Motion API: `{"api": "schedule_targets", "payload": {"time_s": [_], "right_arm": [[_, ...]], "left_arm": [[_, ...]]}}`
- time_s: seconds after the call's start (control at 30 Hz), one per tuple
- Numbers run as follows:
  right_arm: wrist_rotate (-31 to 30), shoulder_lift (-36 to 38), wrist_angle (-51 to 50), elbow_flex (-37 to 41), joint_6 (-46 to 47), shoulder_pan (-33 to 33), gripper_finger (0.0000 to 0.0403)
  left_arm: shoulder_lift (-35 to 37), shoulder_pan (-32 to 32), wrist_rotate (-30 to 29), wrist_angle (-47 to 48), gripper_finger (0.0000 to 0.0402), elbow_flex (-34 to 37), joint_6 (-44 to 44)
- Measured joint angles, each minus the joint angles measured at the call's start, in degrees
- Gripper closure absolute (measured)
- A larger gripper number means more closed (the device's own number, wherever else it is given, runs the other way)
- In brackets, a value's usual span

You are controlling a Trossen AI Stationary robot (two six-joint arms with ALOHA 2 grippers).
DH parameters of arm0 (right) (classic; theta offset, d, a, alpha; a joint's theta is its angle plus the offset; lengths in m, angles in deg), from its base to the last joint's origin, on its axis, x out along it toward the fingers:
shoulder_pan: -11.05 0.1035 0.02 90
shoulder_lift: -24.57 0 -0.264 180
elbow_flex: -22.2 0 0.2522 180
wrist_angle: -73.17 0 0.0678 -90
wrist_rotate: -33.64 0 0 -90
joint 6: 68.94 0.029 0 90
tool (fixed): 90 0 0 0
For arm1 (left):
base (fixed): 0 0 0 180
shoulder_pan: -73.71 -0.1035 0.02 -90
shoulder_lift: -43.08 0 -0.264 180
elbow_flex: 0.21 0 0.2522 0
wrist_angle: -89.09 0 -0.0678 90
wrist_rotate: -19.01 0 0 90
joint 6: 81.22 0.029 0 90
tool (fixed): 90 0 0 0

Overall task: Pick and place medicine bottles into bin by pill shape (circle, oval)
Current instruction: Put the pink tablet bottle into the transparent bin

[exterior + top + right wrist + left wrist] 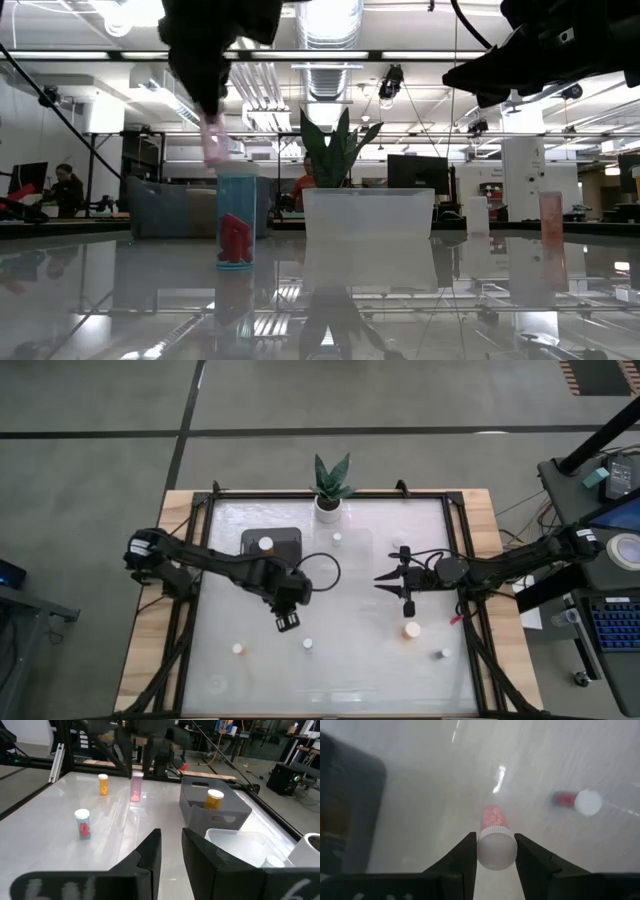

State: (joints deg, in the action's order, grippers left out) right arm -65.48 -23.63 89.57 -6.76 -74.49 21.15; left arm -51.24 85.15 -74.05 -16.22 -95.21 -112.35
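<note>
My left claw [495, 851] grips a pink bottle [495, 827] by its cap, up off the counter [350, 660]. Next: carry it to the dark bin [285, 540] & drop. Right claw [385, 579] slightly open, waits mid-counter.

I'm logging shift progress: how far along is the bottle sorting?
Done: one amber bottle stands in the grey bin. In hand: the left hand grips a pink bottle by its cap, above the table. Left: at least four loose bottles stand on the table. The right hand waits slightly open mid-table.
</note>
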Motion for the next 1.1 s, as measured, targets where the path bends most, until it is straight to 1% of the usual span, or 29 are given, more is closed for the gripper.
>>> {"api": "schedule_targets", "payload": {"time_s": [0.23,0.53,0.73,0.87,0.97,1.1], "right_arm": [[0.0,0.0,0.0,0.0,0.5,0.0,0.0335],[0.0,-0.1,-0.3,0.0,3.7,0.0,0.0335],[0.6,-2.5,-0.2,0.0,7.1,0.0,0.0335],[0.6,-5.9,0.7,-0.4,8.7,0.0,0.0333],[0.6,-8.8,0.6,-2.3,8.6,0.0,0.0320],[0.6,-12.2,0.1,-5.7,8.5,0.0,0.0288]], "left_arm": [[0.6,-1.2,-1.3,-0.3,0.0308,-1.8,4.4],[0.7,-2.0,-2.3,-0.5,0.0308,-2.4,5.4],[0.7,-2.1,-2.3,-0.5,0.0308,-2.4,6.1],[0.7,-2.1,-2.3,-1.7,0.0308,-2.4,6.2],[0.7,-2.1,-2.3,-2.5,0.0308,-2.4,6.6],[0.7,-2.1,-2.3,-2.9,0.0308,-2.4,6.7]]}}
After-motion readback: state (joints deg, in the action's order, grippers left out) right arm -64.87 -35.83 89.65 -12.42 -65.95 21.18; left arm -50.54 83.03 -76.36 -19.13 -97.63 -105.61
